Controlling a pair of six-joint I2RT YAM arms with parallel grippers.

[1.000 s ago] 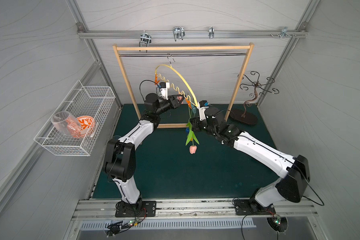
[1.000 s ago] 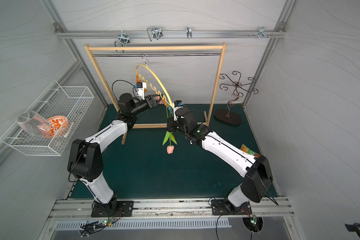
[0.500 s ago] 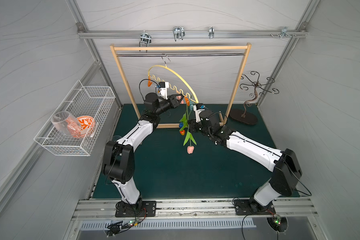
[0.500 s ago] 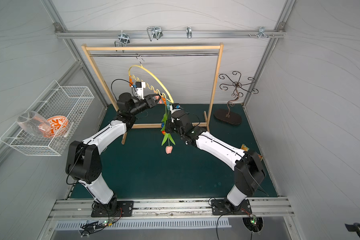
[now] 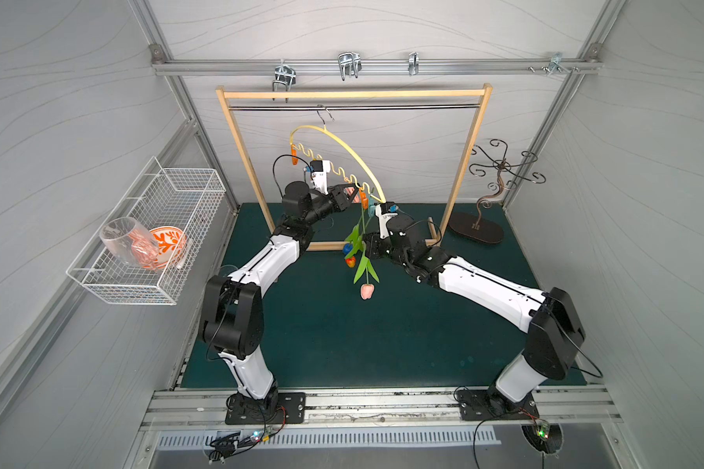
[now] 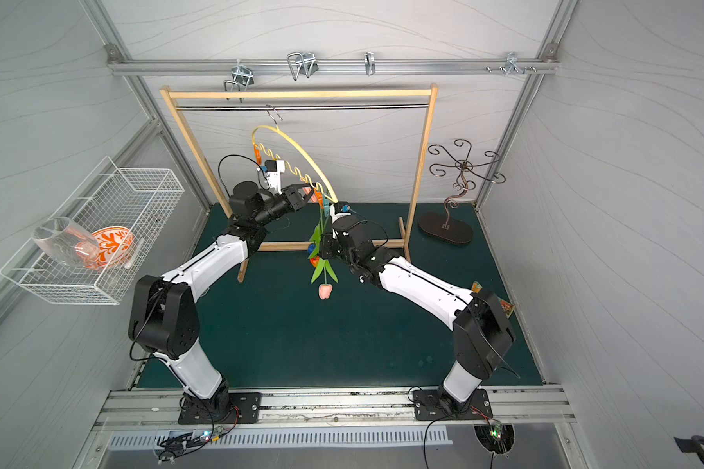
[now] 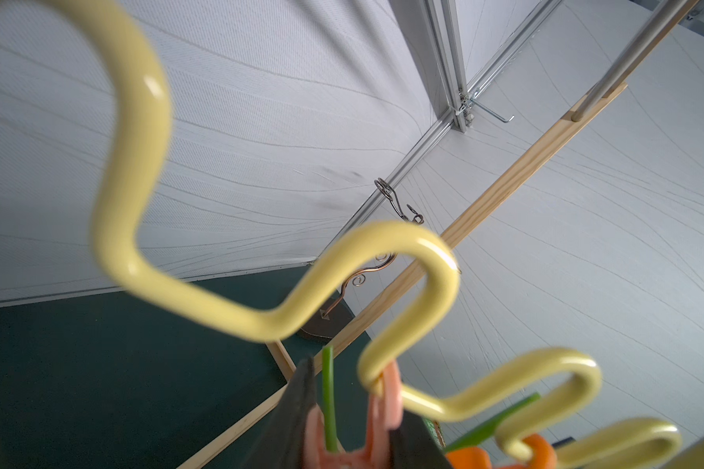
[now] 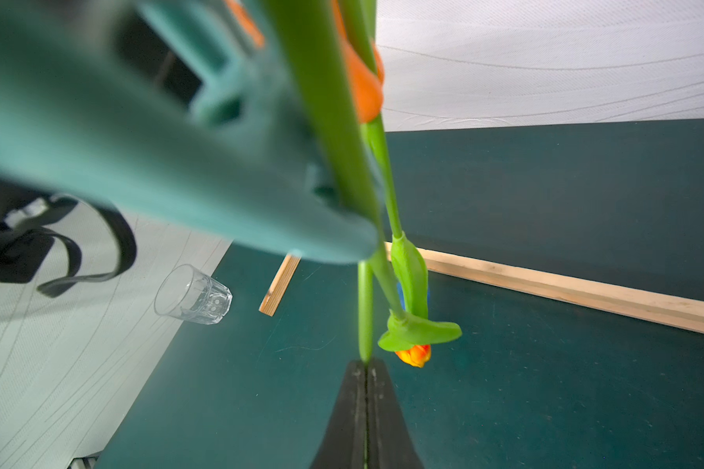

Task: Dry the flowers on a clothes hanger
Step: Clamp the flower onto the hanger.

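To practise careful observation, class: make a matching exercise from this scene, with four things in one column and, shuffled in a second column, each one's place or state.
Things
1. pale yellow arched wire hanger
2. pink artificial tulip head
3. white wire basket
4. dark curly metal stand

Places or states
A. standing on the green mat
B. hooked on the rack's metal rod
C. fixed to the side wall
D. dangling head-down in mid-air

Pairs: 1-B, 2-D, 3-C, 4-A

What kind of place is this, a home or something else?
Probably a robot test cell, not a home: the left arm and right arm are bolted to a metal rail, and grey panels in an aluminium frame enclose the green mat.
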